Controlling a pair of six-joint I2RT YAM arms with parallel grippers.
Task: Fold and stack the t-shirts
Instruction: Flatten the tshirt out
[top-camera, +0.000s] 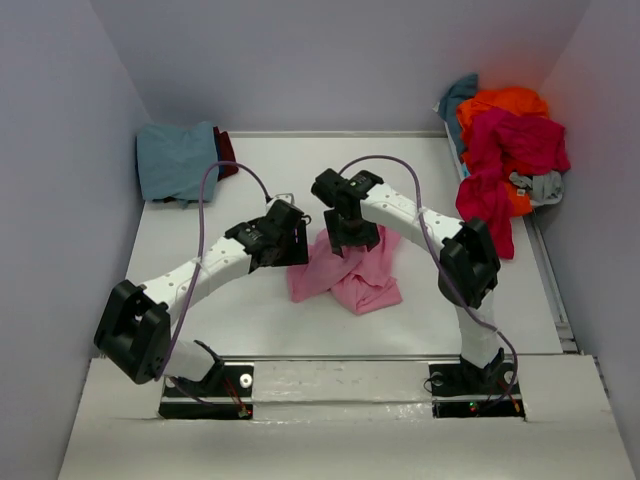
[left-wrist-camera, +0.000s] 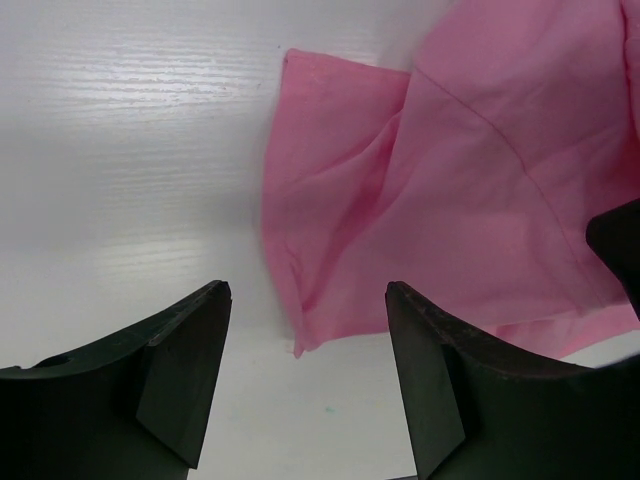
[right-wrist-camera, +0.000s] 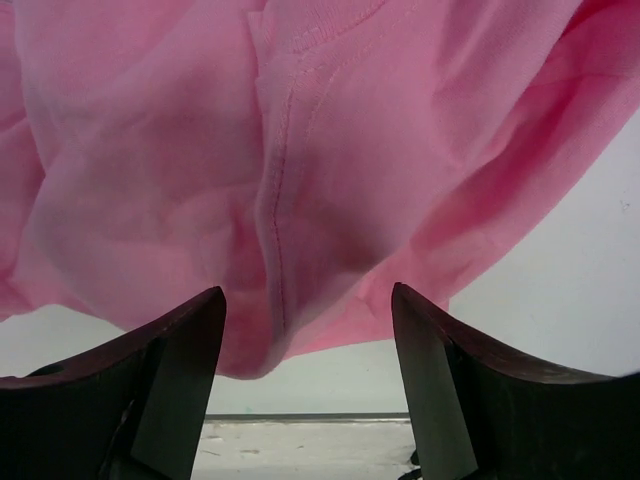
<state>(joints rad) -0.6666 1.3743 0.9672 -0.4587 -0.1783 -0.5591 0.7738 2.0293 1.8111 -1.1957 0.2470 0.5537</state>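
While both stand wide, the left claw (left-wrist-camera: 308, 300) and right claw (right-wrist-camera: 308, 297) hang over the crumpled pink t-shirt (top-camera: 352, 277).

T-shirts: pink one (top-camera: 352, 278) crumpled at centre; dusty blue (top-camera: 178, 160) apparently folded, far left; mixed heap (top-camera: 508, 140) (orange, magenta, grey) far right.

The pink shirt (top-camera: 352, 278) lay mid-frame on the white table (top-camera: 300, 160), the blue shirt (top-camera: 178, 160) upper left, the orange-and-magenta pile (top-camera: 515, 140) upper right.
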